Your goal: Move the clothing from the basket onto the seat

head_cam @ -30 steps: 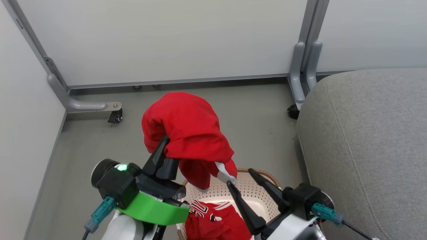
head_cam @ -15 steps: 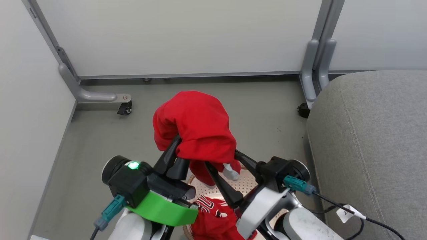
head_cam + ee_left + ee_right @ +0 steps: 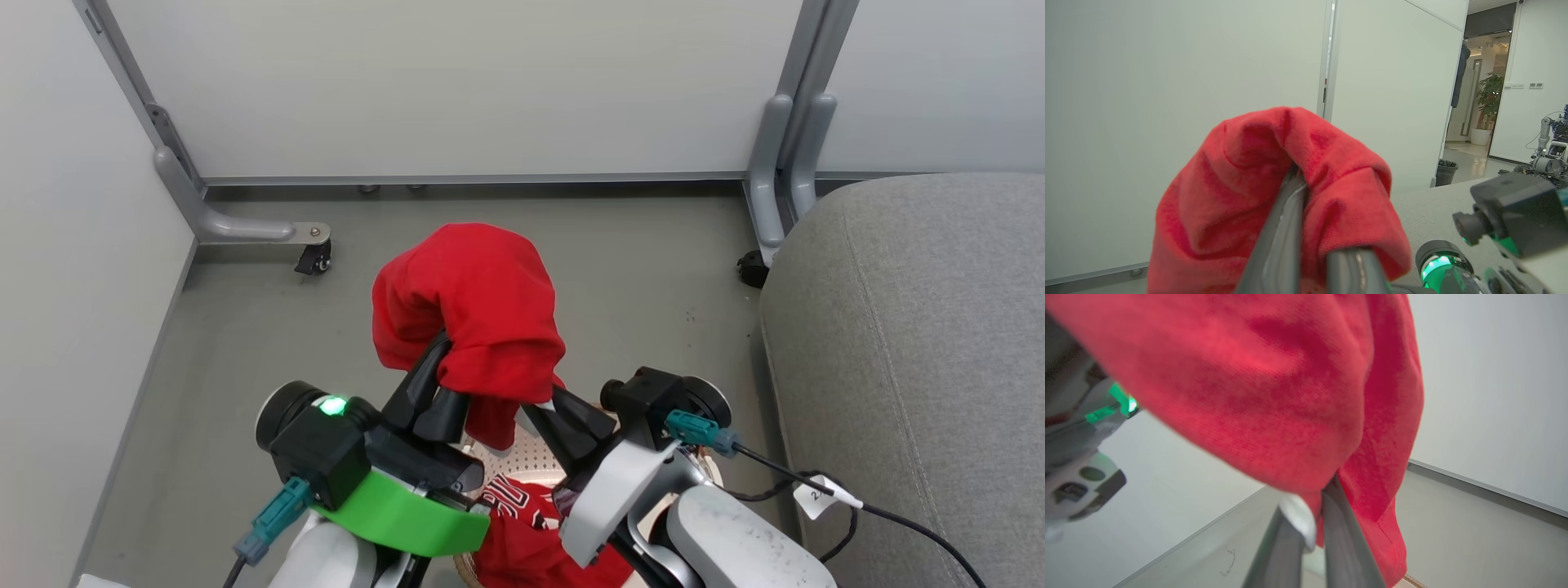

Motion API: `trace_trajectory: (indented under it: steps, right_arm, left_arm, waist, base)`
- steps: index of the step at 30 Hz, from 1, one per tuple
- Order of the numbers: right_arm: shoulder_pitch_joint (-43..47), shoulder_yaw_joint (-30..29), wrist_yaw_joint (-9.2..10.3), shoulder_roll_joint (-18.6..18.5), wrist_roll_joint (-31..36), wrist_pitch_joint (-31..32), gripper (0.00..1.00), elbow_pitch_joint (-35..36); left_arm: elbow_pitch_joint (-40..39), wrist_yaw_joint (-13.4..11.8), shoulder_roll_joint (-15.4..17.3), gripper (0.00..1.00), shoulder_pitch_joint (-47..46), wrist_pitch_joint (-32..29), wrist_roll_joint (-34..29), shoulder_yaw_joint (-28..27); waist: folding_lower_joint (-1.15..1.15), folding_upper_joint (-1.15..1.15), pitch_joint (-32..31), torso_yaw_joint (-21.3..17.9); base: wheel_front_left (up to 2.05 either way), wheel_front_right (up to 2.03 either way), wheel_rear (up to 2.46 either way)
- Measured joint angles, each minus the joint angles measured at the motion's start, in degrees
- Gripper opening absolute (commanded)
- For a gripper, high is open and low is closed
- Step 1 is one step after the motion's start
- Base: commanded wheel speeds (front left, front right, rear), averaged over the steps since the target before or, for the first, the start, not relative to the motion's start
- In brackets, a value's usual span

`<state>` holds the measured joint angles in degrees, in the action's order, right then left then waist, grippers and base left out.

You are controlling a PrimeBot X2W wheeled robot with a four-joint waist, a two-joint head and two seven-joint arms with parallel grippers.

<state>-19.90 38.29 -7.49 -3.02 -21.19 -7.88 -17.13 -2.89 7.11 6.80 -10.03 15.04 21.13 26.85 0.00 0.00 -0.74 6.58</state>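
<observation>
Two white partition panels (image 3: 457, 82) on grey legs back a grey floor (image 3: 653, 269), and the grey seat (image 3: 914, 327) sits at the right. At frame centre a bunched red garment (image 3: 473, 302) with white trim hangs clamped by the left claw (image 3: 445, 376) and the right claw (image 3: 549, 408). Below it, a lettered red garment (image 3: 522, 523) lies in the basket (image 3: 531, 457).

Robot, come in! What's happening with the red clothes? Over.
Left pincer shut on red garment, held above basket. Right pincer shut on its white trim. Second garment in basket. Nothing seen blocking seat.
</observation>
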Motion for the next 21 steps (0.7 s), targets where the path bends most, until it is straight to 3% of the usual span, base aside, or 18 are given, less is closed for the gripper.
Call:
trace_trajectory:
  steps: [13,14,15,16,17,21]
  right_arm:
    - [-1.5,1.0,0.0,0.1,-1.6,-1.5,0.0,-1.9]
    - [-1.5,1.0,0.0,0.1,-1.8,-1.6,0.0,-2.0]
    - [-1.6,1.0,0.0,0.1,-1.9,-1.6,0.0,-2.0]
    - [-1.6,1.0,0.0,0.1,-1.9,-1.8,0.0,-2.0]
    - [-1.6,1.0,0.0,0.1,-1.9,-1.8,0.0,-2.0]
    - [-1.8,-0.5,0.0,0.1,-2.2,-2.9,0.0,-1.9]
  left_arm:
    - [-0.3,0.0,0.1,0.0,0.0,0.0,0.1,0.3]
    - [-0.3,0.0,0.2,0.05,0.0,0.0,0.1,0.4]
    - [-0.3,0.0,0.3,0.22,0.0,0.0,0.1,0.4]
    - [-0.3,0.0,0.3,0.67,0.0,0.0,0.1,0.5]
    - [-0.3,-0.1,0.4,1.0,0.0,0.0,0.0,0.5]
    - [-0.3,-0.1,0.5,1.0,0.0,0.0,-0.3,0.8]
  waist:
    - [0.0,0.0,0.0,-0.1]
    - [0.0,0.0,0.0,-0.1]
    - [0.0,0.0,0.0,-0.1]
    - [0.0,0.0,0.0,-0.1]
    - [0.0,0.0,0.0,-0.1]
    - [0.0,0.0,0.1,-0.1]
  base:
    - [0.0,0.0,0.0]
    - [0.0,0.0,0.0]
    - [0.0,0.0,0.0]
    - [0.0,0.0,0.0]
    - [0.0,0.0,0.0]
    - [0.0,0.0,0.0]
